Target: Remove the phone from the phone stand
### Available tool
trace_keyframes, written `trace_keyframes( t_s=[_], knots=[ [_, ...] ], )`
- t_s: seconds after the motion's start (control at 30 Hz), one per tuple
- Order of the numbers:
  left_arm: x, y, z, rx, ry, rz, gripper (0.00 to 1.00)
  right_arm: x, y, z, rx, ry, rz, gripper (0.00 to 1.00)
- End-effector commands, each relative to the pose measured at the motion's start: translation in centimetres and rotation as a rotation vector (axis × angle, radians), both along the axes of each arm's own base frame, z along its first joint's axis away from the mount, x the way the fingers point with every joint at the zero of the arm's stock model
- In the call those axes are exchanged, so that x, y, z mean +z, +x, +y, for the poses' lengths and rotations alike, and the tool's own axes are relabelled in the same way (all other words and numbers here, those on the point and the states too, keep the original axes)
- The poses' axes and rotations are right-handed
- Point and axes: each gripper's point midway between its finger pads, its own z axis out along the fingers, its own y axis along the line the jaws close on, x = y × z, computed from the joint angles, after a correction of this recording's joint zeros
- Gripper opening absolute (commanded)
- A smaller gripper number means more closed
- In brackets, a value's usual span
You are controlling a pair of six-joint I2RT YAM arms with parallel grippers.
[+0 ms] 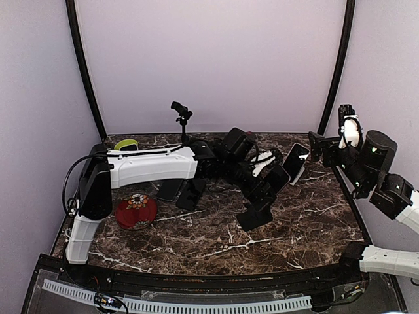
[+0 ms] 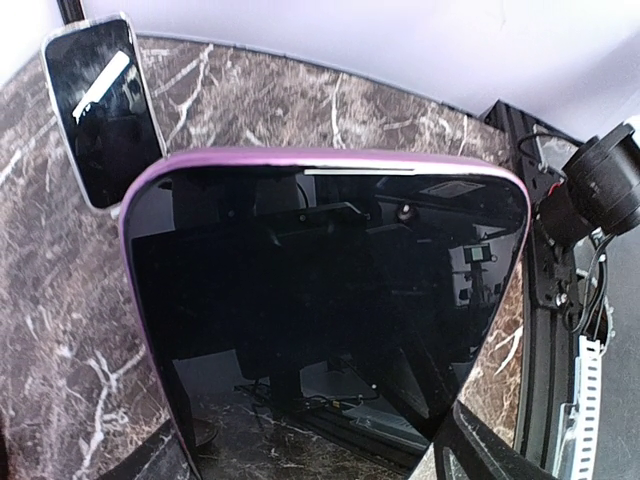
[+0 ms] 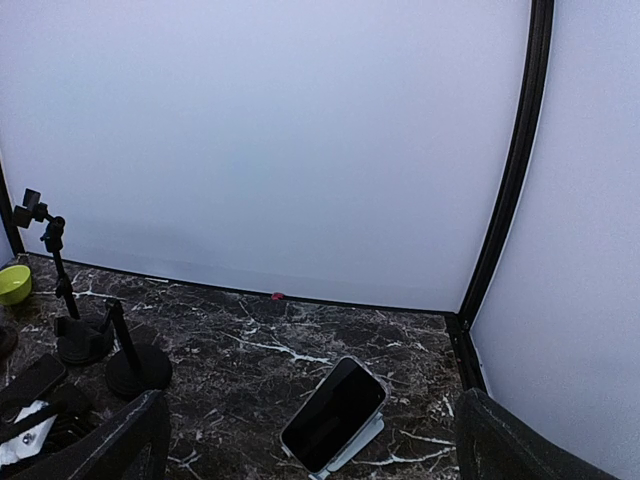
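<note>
I had my left claw reached across the table to the phone, the one in the purple case, so close that its dark screen filled my left wrist view. I held it tilted back, already lifted off what I took for the black phone stand, right of the table's middle. My fingers sat one at each side edge, low on the case. I judged that the sensible hold, since the edges give purchase and the glass goes untouched. Whether they were pressing the case or only flanking it, I could not tell (the phone hid the contact on both sides).

My right claw hung raised at the right edge of the table, spread wide with nothing in it, facing a second phone that leaned on a small white stand. I judged it parked there out of the way. The second phone stood just beyond mine, so a further lift straight up seemed safer than any sweep sideways.
</note>
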Motion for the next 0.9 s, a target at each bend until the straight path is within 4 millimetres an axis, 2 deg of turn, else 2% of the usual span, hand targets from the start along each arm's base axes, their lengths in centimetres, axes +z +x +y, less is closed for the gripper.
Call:
trace_keyframes(
  t_s=[0.0,0.2,0.3,0.57,0.87],
  knots=[
    [8.8,-0.5,-0.1,-0.016,-0.175,-0.102,0.60,0.8,0.0,-0.1,0.002,0.021,-0.033,1.00],
    [12.2,-0.5,1.0,0.005,-0.205,-0.136,0.60,0.8,0.0,0.0,0.005,0.022,-0.034,1.00],
    [12.6,-0.2,2.2,0.048,-0.188,-0.113,0.59,0.9,0.0,0.0,0.007,0.024,-0.036,1.00],
    [8.4,0.0,6.8,0.202,-0.024,-0.009,0.56,0.8,0.0,0.2,0.014,0.027,-0.033,1.00],
    [2.8,1.9,12.1,0.485,0.167,0.162,0.53,0.9,0.1,0.3,0.020,0.028,-0.032,1.00]
  ],
)
